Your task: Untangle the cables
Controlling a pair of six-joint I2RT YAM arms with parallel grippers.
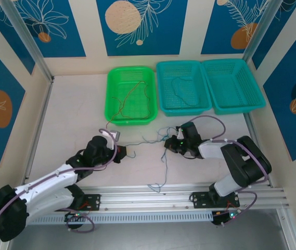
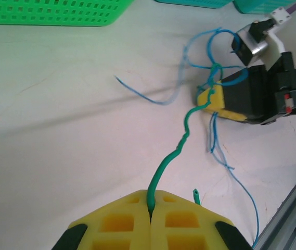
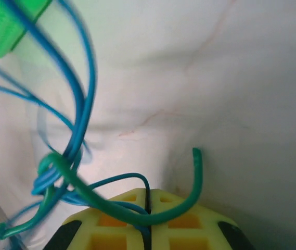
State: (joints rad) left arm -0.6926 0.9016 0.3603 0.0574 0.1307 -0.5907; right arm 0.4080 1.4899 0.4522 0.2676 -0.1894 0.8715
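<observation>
Left wrist view puts our left gripper (image 2: 150,212) nearest. Its yellow pads are pressed together on the green wire (image 2: 175,151), which rises from the seam and runs, wavy but nearly taut, over the table (image 2: 59,130) to the right gripper (image 2: 210,100). That one is closed as well, clamped on the blue wires (image 2: 214,136) just beside the knot (image 3: 51,165), where green and blue loop around each other. Whether the green strand is pinched there too we cannot tell. We judge the step in hand to be drawing green out of blue, so we should part the two arms slowly and low along the table and watch the knot. If it cinches instead of loosening, we should slacken and take hold closer to it, since wire this thin could slip from the pads. Farther back, the green basket (image 1: 130,121) holds a red-brown wire (image 1: 137,98), and the teal basket (image 1: 185,110) beside it holds a dark wire (image 1: 181,86).
</observation>
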